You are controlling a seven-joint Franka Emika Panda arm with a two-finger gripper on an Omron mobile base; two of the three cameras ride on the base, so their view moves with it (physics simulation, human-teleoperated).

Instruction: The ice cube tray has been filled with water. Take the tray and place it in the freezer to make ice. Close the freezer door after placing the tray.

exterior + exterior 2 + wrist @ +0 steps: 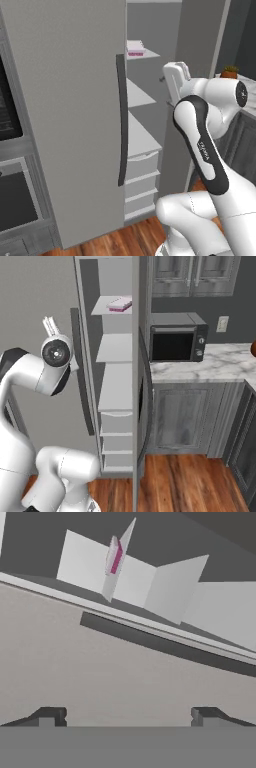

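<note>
Nearest to the cameras is the white robot arm with dark joints, which rises over the brown wooden floor and bends toward the fridge. Its claw is open: in the hand view the two small dark fingertips stand wide apart with nothing between them, and they face the plain grey outer face of the closed left door.

The thin, flat, pale pinkish-white ice cube tray lies on the top white shelf inside the tall light-grey freezer. It rests flat near the front of that shelf. In the hand view the ice cube tray shows as a thin pink strip beyond the edge of the door, well apart from the claw and far behind the fingertips. The claw is outside the compartment and the tray is inside it.

The tall plain grey freezer door with its long dark curved handle stands open, so the shelves and the white drawers below them can be seen. The claw is in front of the other, closed left door; whether it touches the door I cannot tell.

To the right of the freezer, in the right base view, a black microwave oven sits on the white marble table, above grey lower cabinets. Grey upper cabinets hang on the dark wall. In the left base view a dark wall oven is at the left of the door.
</note>
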